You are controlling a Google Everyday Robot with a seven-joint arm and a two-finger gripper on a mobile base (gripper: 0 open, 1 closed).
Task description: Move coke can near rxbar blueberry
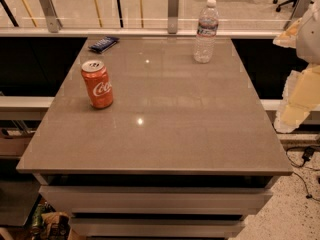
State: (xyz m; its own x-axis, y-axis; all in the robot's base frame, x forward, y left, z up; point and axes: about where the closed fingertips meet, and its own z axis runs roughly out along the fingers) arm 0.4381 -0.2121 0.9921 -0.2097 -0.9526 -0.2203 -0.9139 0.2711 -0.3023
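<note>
The coke can (97, 84) is red-orange with white script and a silver top. It stands upright on the left side of the grey table (170, 129). The rxbar blueberry (103, 44) is a flat dark blue bar lying at the table's far left corner, well behind the can. My gripper (294, 109) hangs at the right edge of the view, off the table's right side and far from the can. It holds nothing that I can see.
A clear plastic water bottle (206, 31) stands upright at the far right of the table. A glass railing with metal posts (173, 6) runs behind the table. Drawers sit under the tabletop at the front. Cables lie on the floor at the right.
</note>
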